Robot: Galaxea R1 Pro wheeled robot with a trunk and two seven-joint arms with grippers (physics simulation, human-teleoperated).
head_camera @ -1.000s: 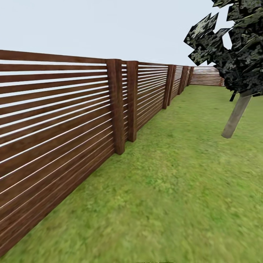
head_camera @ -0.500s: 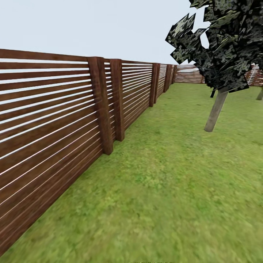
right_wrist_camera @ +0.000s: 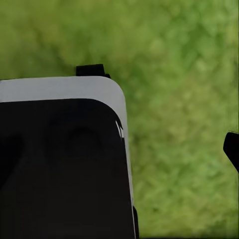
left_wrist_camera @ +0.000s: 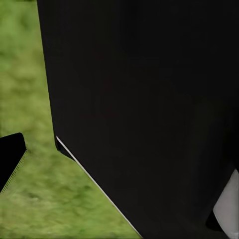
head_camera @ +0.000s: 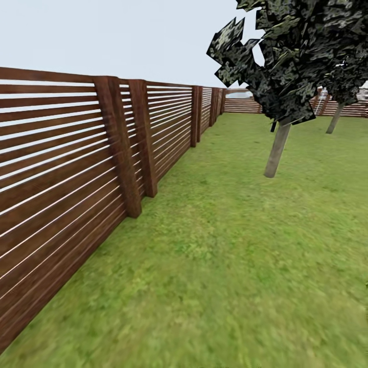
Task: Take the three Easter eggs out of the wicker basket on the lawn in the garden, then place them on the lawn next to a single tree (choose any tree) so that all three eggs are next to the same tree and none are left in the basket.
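Lawn [head_camera: 230, 266] runs between fence [head_camera: 61, 168] and tree [head_camera: 276, 151].

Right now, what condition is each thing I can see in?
Fence: upright, slats unbroken, running along the left side.
Near tree: standing, trunk leaning slightly, dark leaves above.
Far tree: standing by the back fence, trunk tilted.
Lawn: green, mottled.

We see a black fingertip [left_wrist_camera: 10, 159] at the left wrist view's edge, another black fingertip [right_wrist_camera: 232, 148] at the right's, jaw states unreadable.
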